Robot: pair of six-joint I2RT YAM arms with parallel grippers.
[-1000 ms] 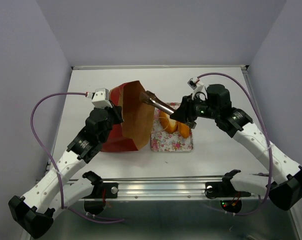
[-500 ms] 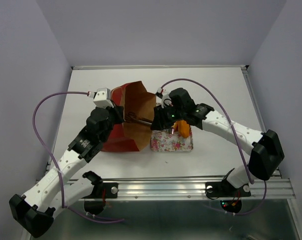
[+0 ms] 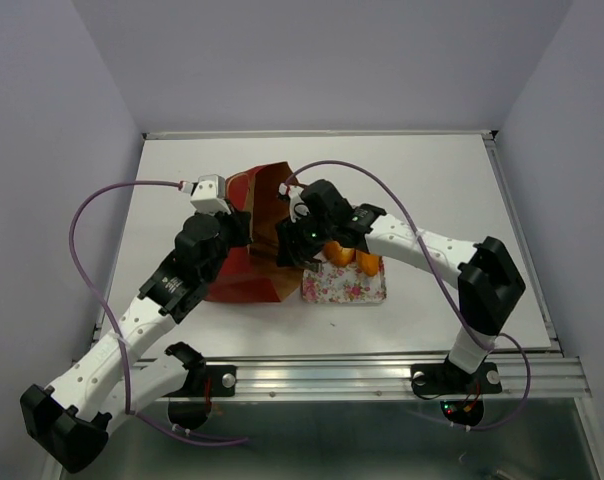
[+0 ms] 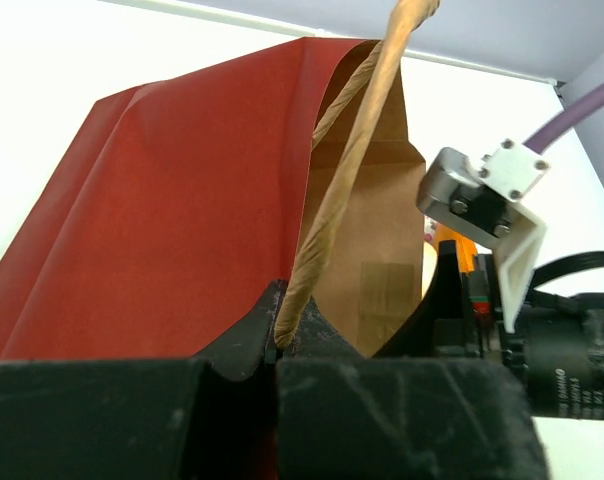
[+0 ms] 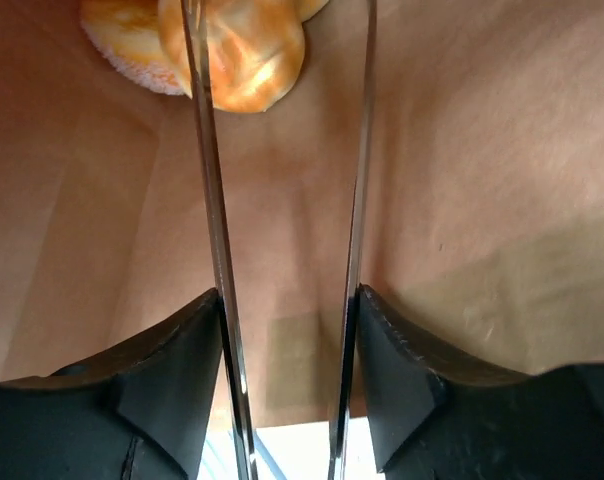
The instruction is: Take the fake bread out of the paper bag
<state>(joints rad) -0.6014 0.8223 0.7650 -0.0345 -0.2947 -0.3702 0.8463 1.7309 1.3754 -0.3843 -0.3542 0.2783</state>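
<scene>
At the centre of the overhead view, the red paper bag (image 3: 237, 285) sits on the white surface (image 3: 432, 180), mouth open toward the floral tray (image 3: 332, 288), and the left pincer (image 4: 279, 350) is clamped tight on its cord handle (image 4: 342, 170). The right pincer (image 5: 280, 60) is deep in the brown interior, holding metal tongs, their blades parted. One glossy piece of fake bread (image 5: 247, 60) lies at the top left of its wrist view, crossed by the left blade. More orange pastries (image 3: 366, 262) rest on the tray, just right of the bag's mouth.
</scene>
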